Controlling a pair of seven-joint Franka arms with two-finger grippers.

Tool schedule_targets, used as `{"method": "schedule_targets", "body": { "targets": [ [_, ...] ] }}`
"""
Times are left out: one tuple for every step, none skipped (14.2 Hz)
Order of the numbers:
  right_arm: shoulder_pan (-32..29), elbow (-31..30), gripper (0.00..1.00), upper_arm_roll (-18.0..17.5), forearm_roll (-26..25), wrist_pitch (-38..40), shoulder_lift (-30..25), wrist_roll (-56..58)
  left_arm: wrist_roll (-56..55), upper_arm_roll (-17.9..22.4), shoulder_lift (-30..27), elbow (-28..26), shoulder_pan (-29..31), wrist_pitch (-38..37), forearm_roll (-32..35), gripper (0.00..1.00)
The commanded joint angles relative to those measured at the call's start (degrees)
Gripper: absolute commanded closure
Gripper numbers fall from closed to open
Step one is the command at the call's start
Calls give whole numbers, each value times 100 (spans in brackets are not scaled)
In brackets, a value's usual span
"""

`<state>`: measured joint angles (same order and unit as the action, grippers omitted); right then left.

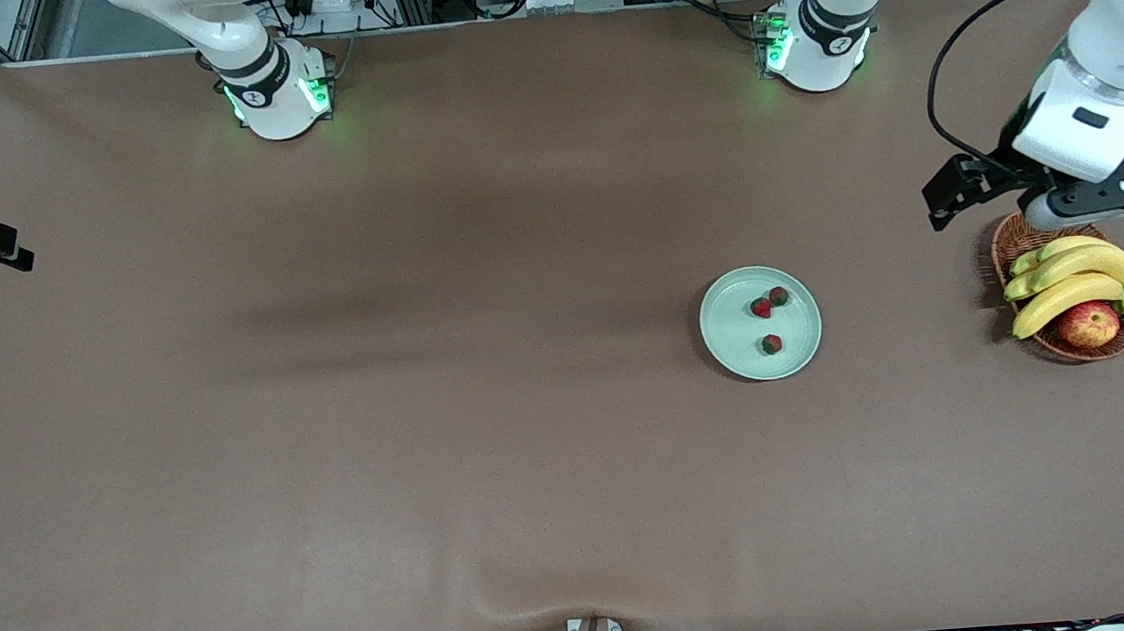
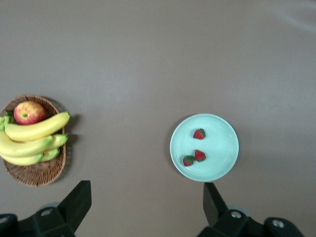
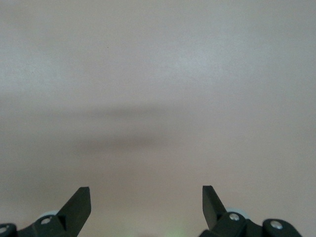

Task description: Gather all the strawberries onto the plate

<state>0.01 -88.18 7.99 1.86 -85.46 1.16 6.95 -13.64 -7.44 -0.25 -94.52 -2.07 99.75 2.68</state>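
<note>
On the plate (image 1: 728, 327) we see three strawberries (image 1: 772, 343), well apart from our left gripper (image 2: 144, 210) over bare table behind the basket (image 1: 1013, 245), right gripper (image 3: 145, 207) over bare table, both spread wide, empty.

The plate (image 1: 760, 323) is a round, pale mint-green shallow dish with a raised rim, lying flat on the table, well apart from the wicker basket (image 1: 1018, 241) and nearer the table's middle. Three small red strawberries (image 1: 772, 343) with dark green caps lie inside the plate: two close together, the third apart and nearer the front camera.
</note>
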Motion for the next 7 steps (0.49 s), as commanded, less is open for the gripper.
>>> {"method": "schedule_targets", "body": {
  "targets": [
    [-10,-138,0,-52,-54,3,-160,-88,483,233,69,56,22,194,-163,0],
    [-10,-138,0,-52,-54,3,-160,-88,546,251,69,65,22,194,-154,0],
    [-10,-138,0,-52,-54,-6,-160,-88,590,330,86,82,22,194,-154,0],
    [16,-138,0,-52,-54,-15,-152,-88,790,461,69,91,13,194,-163,0],
    [16,-146,0,-60,-54,-24,-151,-88,958,489,25,91,13,185,-163,0],
    [16,-138,0,-61,-54,-24,-151,-88,977,489,-1,100,5,133,-172,0],
    [8,-138,0,-61,-54,-24,-151,-88,1020,524,-2,126,5,132,-172,0]
  ]
}}
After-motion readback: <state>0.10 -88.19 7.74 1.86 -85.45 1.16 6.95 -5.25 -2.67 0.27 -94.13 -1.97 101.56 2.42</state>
